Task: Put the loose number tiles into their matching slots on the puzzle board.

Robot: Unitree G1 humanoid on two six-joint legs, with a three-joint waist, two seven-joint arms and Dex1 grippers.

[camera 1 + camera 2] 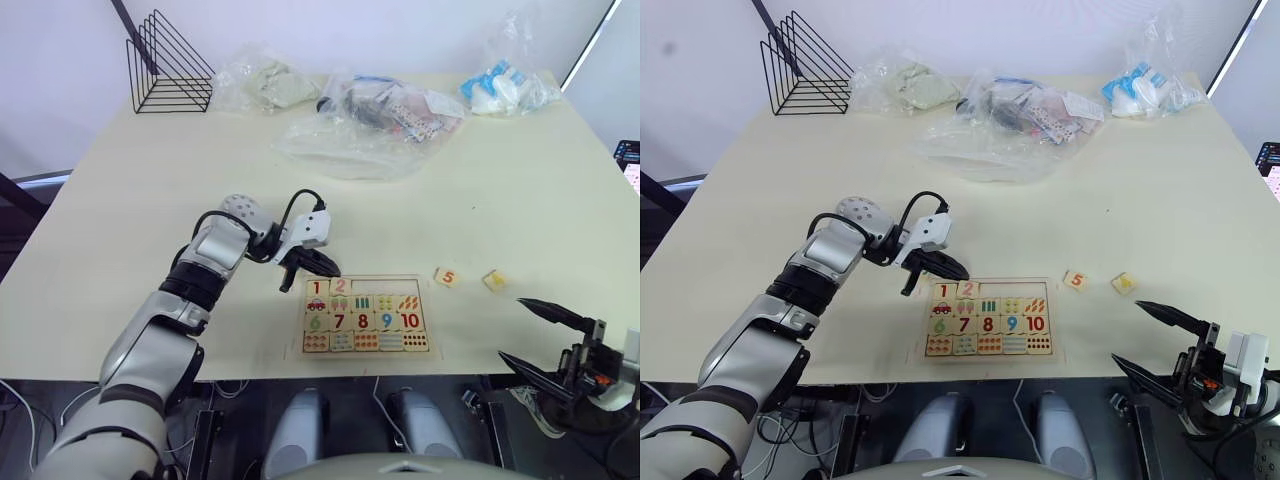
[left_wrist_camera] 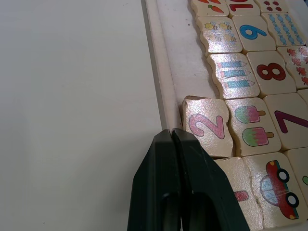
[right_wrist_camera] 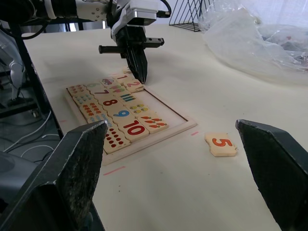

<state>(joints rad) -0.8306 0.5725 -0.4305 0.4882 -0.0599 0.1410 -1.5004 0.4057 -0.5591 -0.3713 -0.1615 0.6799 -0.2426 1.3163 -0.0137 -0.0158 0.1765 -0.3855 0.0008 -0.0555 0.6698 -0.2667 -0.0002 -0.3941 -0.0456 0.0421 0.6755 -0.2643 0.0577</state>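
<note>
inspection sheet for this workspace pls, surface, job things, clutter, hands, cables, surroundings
surface: pale table, bare around the board.
job's things: board near the front edge; tiles 1 and 2 in its top row, the 2 sitting tilted, the slots to their right bare; tile 5 and another tile, numeral unreadable, loose on the table to the right.
clutter: plastic bags along the far edge; black wire rack at the far left corner.
hands: left hand shut, tips at the board's edge by the 2; right hand open, off the table's front right.
cables: black cable looping at the left wrist.
surroundings: white wall behind.
</note>
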